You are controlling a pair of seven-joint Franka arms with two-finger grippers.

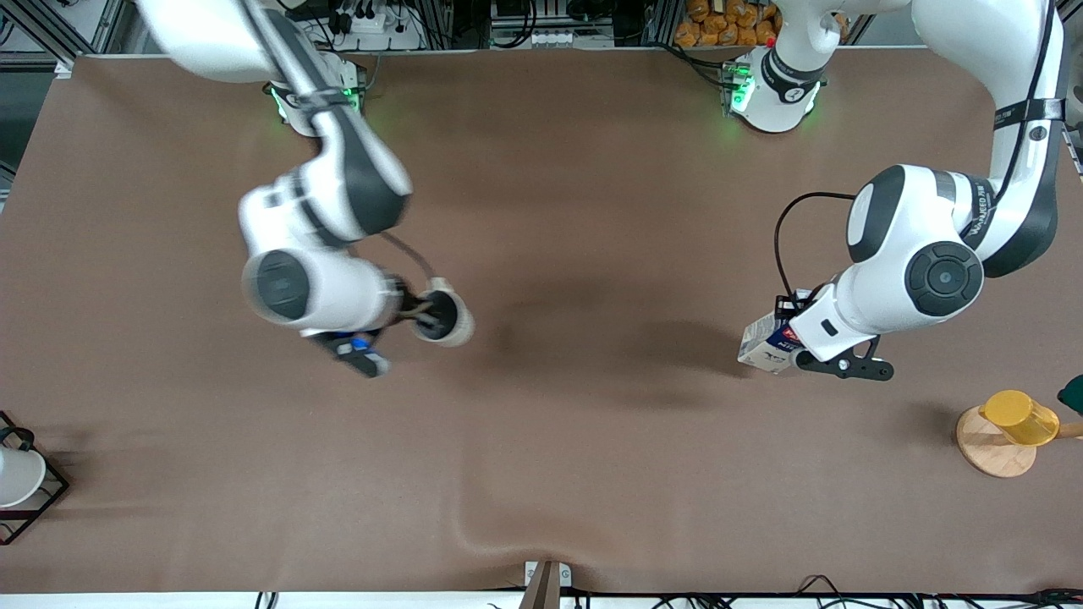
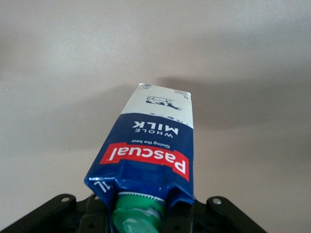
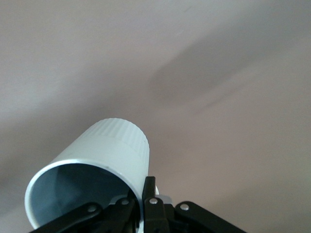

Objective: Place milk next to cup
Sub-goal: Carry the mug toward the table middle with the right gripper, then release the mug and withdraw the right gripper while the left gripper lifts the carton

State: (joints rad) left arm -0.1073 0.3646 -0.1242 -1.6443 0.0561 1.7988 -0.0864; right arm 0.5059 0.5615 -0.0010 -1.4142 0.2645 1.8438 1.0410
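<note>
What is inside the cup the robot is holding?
Nothing shows inside the cup: the right wrist view looks into its mouth and finds only bare grey wall. The deepest part is in shadow. The right gripper pinches its rim, up over the table.

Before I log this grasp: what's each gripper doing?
Left gripper: closed on the milk carton.
Right gripper: closed on the cream mug, at its rim.
</note>
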